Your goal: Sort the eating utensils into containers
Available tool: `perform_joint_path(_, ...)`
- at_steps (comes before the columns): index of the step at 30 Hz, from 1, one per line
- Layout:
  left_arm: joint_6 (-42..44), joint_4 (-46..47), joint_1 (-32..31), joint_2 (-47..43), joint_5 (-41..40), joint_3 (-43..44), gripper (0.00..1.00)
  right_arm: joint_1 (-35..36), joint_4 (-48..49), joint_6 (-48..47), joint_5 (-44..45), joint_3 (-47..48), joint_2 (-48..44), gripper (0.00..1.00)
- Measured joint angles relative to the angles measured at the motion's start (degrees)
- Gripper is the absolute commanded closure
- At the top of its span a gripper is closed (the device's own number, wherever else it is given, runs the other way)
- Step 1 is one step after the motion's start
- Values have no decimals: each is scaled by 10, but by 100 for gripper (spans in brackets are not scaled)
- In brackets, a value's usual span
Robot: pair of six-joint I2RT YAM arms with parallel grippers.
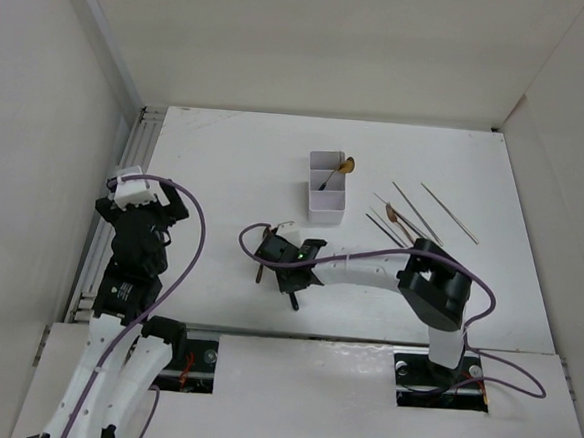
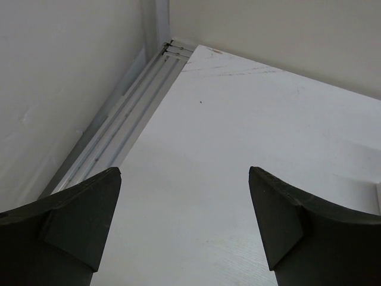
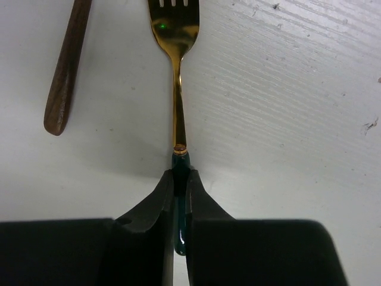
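My right gripper (image 1: 278, 250) (image 3: 181, 174) is low over the table's middle, shut on the dark green handle of a gold-headed fork (image 3: 175, 36). The fork's tines point away from the fingers, close over the table. A brown-handled utensil (image 3: 66, 71) (image 1: 258, 268) lies just left of it. The white three-compartment box (image 1: 325, 218) stands further back, with a gold spoon (image 1: 344, 168) leaning in it. Several chopsticks (image 1: 417, 213) and a gold-headed utensil (image 1: 393, 217) lie right of the box. My left gripper (image 1: 143, 201) (image 2: 184, 173) is open and empty at the left.
White walls enclose the table. A metal rail (image 2: 128, 128) runs along the left edge beside my left gripper. Purple cables (image 1: 196, 232) loop over both arms. The right arm's elbow (image 1: 433, 284) sits near the chopsticks' near ends.
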Motion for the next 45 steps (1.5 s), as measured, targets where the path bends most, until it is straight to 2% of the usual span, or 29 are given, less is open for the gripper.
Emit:
perform_joint_path(6, 0, 0, 1, 9, 41, 0, 16, 0, 5, -49, 26, -38, -54, 100)
perform_joint_path(13, 4, 38, 2, 29, 116, 1, 18, -9, 80, -194, 66, -29, -222, 100)
perform_joint_path(15, 7, 54, 2, 49, 136, 3, 19, -33, 123, -233, 56, -19, -256, 100)
perform_joint_path(18, 11, 75, 2, 90, 163, 12, 19, -119, 203, -285, 28, -3, -280, 100)
perform_joint_path(22, 22, 107, 2, 161, 199, 39, 21, -251, 310, -351, -47, 26, -252, 100)
perform_joint_path(25, 31, 123, 2, 223, 220, 72, 21, -297, 376, -386, -104, 37, -205, 100)
perform_joint_path(28, 39, 138, 2, 275, 231, 104, 21, -319, 435, -396, -166, 19, -167, 100)
perform_joint_path(34, 51, 166, 2, 351, 239, 146, 21, -353, 590, -396, -259, -79, -134, 100)
perform_joint_path(40, 65, 176, 2, 409, 245, 179, 21, -360, 662, -392, -290, -82, -83, 100)
perform_joint_path(45, 91, 203, 2, 431, 246, 187, 19, -359, 694, -378, -282, -87, -60, 100)
